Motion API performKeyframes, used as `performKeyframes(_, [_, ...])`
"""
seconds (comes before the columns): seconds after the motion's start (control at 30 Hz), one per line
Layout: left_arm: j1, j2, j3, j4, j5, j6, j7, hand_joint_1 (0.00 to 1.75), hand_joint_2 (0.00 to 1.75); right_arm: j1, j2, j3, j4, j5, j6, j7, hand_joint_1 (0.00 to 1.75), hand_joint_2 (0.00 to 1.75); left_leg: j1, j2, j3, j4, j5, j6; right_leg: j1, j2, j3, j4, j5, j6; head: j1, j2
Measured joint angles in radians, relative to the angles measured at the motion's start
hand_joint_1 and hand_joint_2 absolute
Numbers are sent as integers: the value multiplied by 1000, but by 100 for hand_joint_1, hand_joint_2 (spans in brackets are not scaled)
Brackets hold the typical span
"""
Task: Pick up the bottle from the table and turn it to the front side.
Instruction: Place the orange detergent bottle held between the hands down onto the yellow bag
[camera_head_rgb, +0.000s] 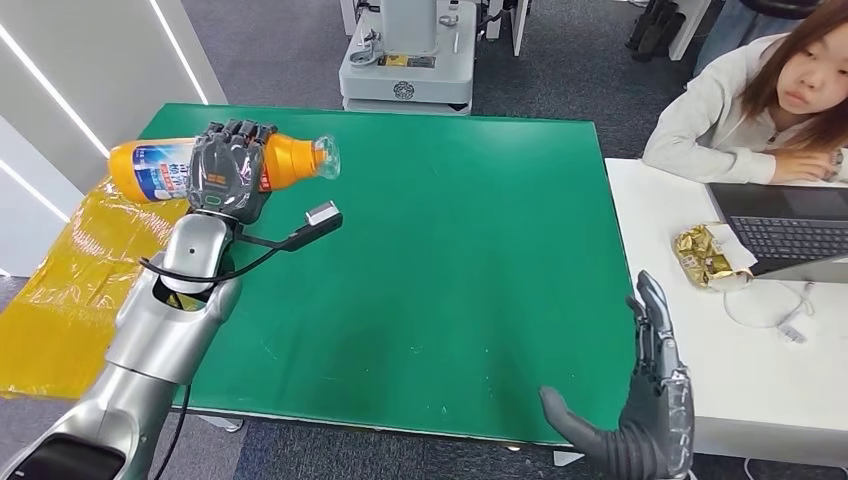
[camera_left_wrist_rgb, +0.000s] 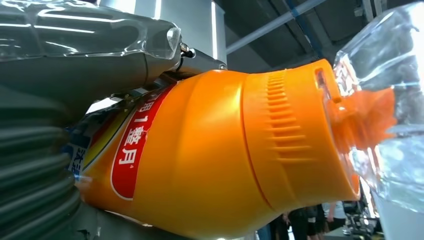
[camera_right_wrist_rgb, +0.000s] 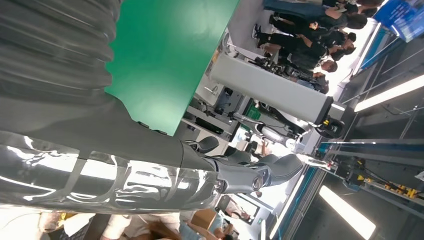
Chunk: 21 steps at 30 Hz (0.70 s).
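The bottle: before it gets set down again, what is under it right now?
The bottle, held lying sideways by the left hand, hangs over the green table edge and yellow sheet. The spot directly beneath is covered.

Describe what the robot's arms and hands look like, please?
Both arms are smooth silver shells; the left arm has a black cable looping along it to a small silver box. The left hand and right hand are dark grey, with jointed fingers, under glossy clear film. Each thumb's base wears a grey ribbed cover.
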Motion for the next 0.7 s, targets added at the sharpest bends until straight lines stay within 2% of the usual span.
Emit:
performKeyframes(0.43, [72,89,-19,-45,0,-86,45,175,175,57,0,-10,-37,4,-20,14,0,175,0,1,0,0,0,-1,0,1,0,0,-1,0,0,0])
performKeyframes(0.7, [144,109,-1,-61,0,-106,-35,175,175,82,6,-21,-54,4,-18,14,0,175,0,1,0,0,0,-1,0,1,0,0,-1,0,0,0])
